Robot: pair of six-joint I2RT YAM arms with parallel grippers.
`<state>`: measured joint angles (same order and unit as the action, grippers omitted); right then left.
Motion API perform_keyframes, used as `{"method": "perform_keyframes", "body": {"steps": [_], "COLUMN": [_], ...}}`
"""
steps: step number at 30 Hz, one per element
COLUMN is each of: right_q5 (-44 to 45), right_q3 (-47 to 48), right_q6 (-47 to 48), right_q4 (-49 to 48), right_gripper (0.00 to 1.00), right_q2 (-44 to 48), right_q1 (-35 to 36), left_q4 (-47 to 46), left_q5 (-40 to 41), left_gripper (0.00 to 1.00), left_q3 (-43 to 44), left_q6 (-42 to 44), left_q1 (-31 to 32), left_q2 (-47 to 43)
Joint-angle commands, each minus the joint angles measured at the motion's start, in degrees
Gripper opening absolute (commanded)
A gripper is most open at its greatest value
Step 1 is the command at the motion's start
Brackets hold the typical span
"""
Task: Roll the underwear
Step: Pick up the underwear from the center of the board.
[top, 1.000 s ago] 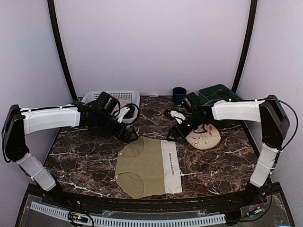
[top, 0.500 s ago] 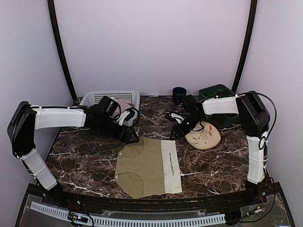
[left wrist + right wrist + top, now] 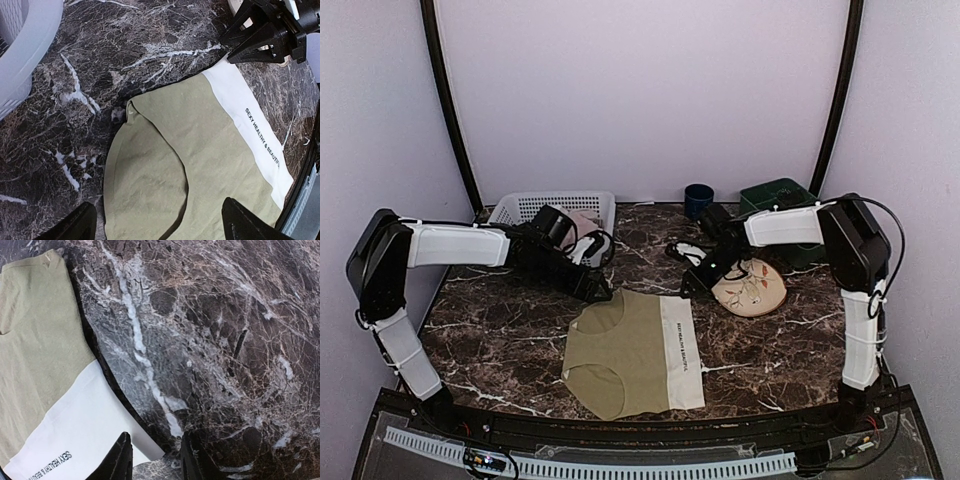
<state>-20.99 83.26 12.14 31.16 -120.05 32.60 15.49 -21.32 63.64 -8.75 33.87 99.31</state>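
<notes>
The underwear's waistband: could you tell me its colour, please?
Waistband: cream with dark lettering; clearest in the left wrist view.

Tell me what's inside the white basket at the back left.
A bit of pale pink cloth shows inside the white basket, near its right end. The left arm reaches across in front and covers much of the interior, so whatever else lies in there cannot be seen.

Olive underwear (image 3: 35, 340) flat at left, marble table (image 3: 225, 340), tool (image 3: 156, 460) narrowly parted by waistband corner
</notes>
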Motion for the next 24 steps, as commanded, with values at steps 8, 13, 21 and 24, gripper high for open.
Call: {"method": "perform_keyframes", "body": {"steps": [8,13,21,24], "right_q5": [5.63,4.48,10.72,12.50], "right_q3": [-3.03,-4.90,-5.77,-5.39], "right_q6": [1.65,1.40,0.27,-0.22], "right_q4": [5.91,6.49,5.86,5.56], "right_gripper": [0.24,0.28,0.11,0.00], "right_q2": [-0.80,0.24,-0.68,-0.78], "right_q1": [3.31,4.12,4.85,4.69], "left_q4": [0.38,0.12,-0.37,-0.97], "left_q5": [2.09,2.53,2.90,3.49], "left_gripper": [0.87,0.86,0.85,0.83], "left_q3": [0.70,1.00,0.78,-0.15], "left_q6": [0.60,0.67,0.80,1.84], "left_q1": [-0.65,-0.64,-0.64,-0.69], "left_q2": [1.47,1.68,2.12,2.23]}}
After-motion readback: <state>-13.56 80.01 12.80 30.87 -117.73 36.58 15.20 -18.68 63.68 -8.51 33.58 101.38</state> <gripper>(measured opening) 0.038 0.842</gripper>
